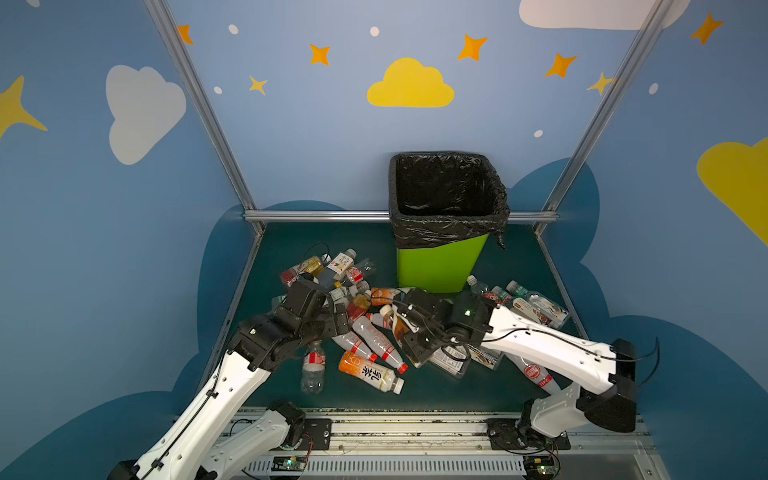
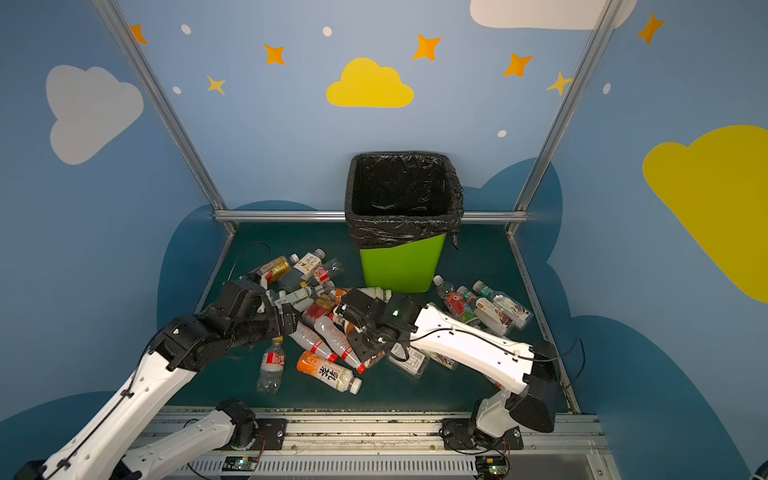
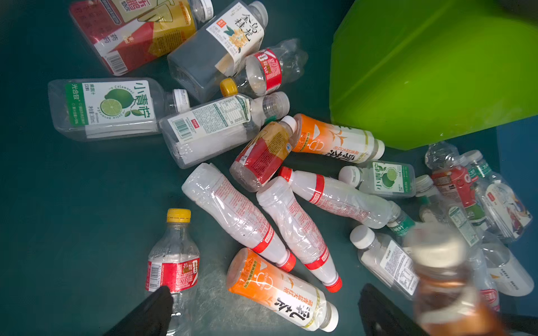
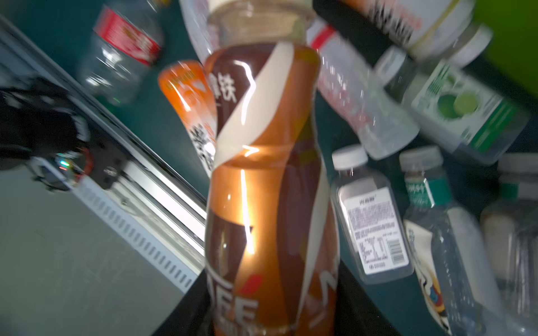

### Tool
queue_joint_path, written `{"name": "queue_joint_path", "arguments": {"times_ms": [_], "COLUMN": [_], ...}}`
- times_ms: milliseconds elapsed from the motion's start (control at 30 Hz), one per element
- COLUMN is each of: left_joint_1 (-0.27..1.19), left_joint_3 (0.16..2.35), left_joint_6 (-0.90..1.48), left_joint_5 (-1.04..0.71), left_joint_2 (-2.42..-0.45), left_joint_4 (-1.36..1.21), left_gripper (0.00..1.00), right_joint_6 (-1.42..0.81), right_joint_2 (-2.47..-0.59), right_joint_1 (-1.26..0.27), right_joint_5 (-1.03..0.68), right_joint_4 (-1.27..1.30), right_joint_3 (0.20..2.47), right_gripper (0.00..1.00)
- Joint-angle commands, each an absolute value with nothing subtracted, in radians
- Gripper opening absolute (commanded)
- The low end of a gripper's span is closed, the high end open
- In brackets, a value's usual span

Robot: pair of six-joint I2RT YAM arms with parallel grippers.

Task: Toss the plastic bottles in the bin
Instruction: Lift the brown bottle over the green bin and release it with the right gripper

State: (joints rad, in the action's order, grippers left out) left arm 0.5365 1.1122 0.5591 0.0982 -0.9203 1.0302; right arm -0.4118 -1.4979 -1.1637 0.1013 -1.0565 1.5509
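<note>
The right jaws clamp a brown-and-orange plastic coffee bottle [image 4: 262, 174] among the scattered plastic bottles [image 1: 365, 370] on the dark green worktop [image 1: 523, 257]; the left jaws gape wide. The lime-green, black-bagged bin [image 1: 440, 266] stands just behind.

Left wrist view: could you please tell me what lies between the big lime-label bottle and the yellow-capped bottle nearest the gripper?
Nothing: in the left wrist view only bare green mat separates the big lime-label bottle from that yellow-capped bottle.
</note>
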Motion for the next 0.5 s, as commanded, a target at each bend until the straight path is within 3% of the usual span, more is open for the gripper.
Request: {"name": "queue_joint_path", "arguments": {"times_ms": [0,200,267,367,467], "left_joint_1": [0.538,0.539,0.538,0.54,0.54], "left_joint_3": [1.175,1.25,1.263,1.266,1.248], "left_joint_6": [0.509,0.47,0.466,0.473,0.488], "left_joint_5": [0.115,0.087,0.067,0.052,0.057], "left_joint_2": [-0.952,-0.987,-0.986,-0.963,-0.93], "left_joint_4": [1.054,1.04,1.037,1.046,1.067], "left_gripper": [1.0,1.0,1.0,1.0,1.0], "right_joint_6": [-0.258,-0.125,-0.161,-0.193,-0.209], "right_joint_2": [-1.471,-1.722,-1.855,-1.945,-1.859], "right_joint_1": [-1.117,-0.797,-0.689,-0.59,-0.529], "right_joint_5": [0.164,0.19,0.17,0.166,0.178], "right_joint_4": [-1.047,-0.905,-0.921,-0.954,-0.937], "right_joint_3": [1.822,2.441,2.654,2.795,2.697], "right_gripper": [0.47,0.5,0.78,0.93,0.95]}}
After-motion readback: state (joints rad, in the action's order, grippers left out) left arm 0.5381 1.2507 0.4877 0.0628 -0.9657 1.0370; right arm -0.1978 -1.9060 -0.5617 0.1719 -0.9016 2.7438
